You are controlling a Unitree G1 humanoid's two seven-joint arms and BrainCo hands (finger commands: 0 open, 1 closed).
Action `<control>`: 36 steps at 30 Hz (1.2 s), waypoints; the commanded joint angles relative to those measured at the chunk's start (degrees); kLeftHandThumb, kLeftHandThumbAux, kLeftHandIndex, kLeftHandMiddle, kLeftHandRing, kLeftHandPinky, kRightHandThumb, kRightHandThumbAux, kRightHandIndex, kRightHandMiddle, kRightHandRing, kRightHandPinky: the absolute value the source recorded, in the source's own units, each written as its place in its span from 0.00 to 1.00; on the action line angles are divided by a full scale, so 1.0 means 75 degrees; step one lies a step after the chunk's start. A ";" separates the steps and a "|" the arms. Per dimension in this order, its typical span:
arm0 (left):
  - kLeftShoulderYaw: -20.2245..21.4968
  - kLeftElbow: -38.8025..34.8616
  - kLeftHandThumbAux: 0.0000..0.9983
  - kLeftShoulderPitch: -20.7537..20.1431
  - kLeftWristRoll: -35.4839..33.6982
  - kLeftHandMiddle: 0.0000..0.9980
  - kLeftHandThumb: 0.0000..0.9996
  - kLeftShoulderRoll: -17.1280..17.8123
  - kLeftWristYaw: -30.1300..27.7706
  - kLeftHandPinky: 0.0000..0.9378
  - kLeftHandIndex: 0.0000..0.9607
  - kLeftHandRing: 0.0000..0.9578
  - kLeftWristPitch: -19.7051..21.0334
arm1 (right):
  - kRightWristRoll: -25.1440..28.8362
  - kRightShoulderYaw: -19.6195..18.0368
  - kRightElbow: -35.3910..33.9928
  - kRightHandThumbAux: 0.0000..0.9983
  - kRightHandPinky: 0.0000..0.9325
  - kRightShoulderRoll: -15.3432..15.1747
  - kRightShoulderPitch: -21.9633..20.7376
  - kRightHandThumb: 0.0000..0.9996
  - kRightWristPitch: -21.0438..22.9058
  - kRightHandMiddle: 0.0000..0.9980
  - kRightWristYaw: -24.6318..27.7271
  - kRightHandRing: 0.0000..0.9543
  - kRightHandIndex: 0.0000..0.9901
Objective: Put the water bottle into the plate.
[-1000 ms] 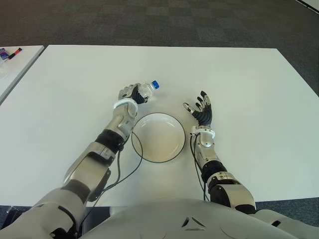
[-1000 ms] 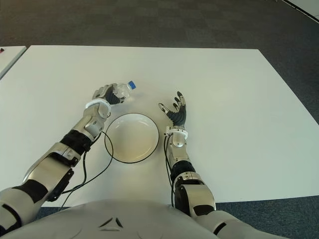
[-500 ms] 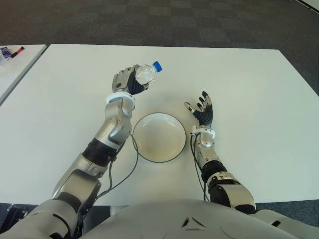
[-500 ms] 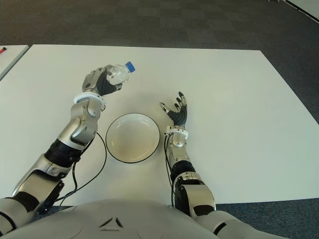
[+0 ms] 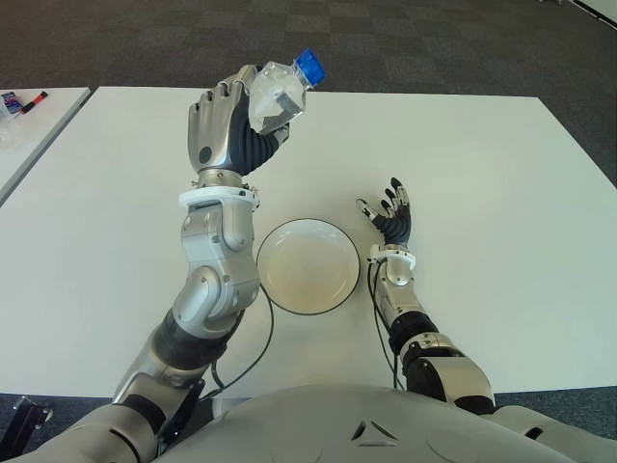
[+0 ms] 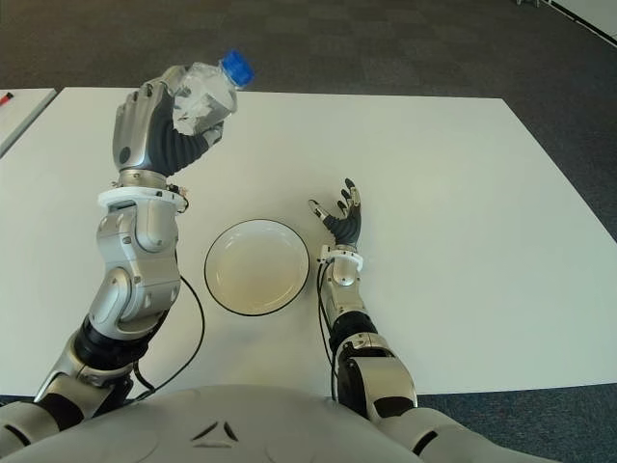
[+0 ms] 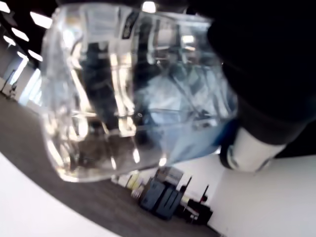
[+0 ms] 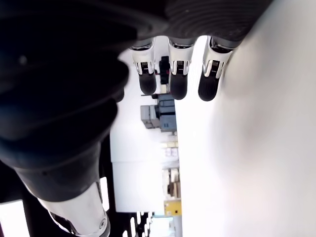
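Observation:
A clear water bottle (image 5: 276, 94) with a blue cap is held high above the table, tilted with its cap toward the right. My left hand (image 5: 231, 130) is shut around its body, to the left of and well above the plate. The bottle (image 7: 133, 94) fills the left wrist view. The white plate (image 5: 308, 266) with a dark rim sits on the white table (image 5: 482, 174) near its front middle, holding nothing. My right hand (image 5: 389, 214) shows just right of the plate, fingers spread and holding nothing.
A second white table (image 5: 29, 125) stands at the far left with small coloured items (image 5: 19, 100) on it. Dark carpet lies beyond the table's far edge. A black cable (image 5: 253, 338) loops from my left arm past the plate's left rim.
My left hand has lifted the bottle from table level beside the plate to high above the table. The right hand and the plate have stayed put.

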 commanded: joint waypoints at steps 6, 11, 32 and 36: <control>0.0065 -0.0592 0.66 0.0518 0.0937 0.55 0.86 -0.0370 -0.0617 0.92 0.43 0.91 -0.0383 | 0.0047 -0.0002 0.0285 0.88 0.15 0.0184 0.0099 0.01 0.0148 0.09 -0.0043 0.10 0.11; -0.0041 -0.1038 0.66 0.0897 0.1239 0.56 0.86 -0.0674 -0.0913 0.91 0.43 0.91 -0.0626 | 0.0036 0.0003 0.0326 0.88 0.15 0.0186 0.0093 0.01 0.0058 0.09 -0.0049 0.10 0.12; -0.0730 -0.0183 0.66 0.3358 -0.0314 0.55 0.86 -0.1212 -0.0183 0.90 0.43 0.91 -0.1973 | -0.0015 0.0015 0.0371 0.87 0.14 0.0227 0.0076 0.01 0.0002 0.10 -0.0123 0.10 0.12; -0.0748 -0.0020 0.67 0.3421 -0.0553 0.55 0.86 -0.1098 -0.0264 0.86 0.42 0.90 -0.2038 | -0.0015 0.0002 0.0392 0.88 0.15 0.0211 0.0056 0.02 0.0024 0.10 -0.0115 0.10 0.12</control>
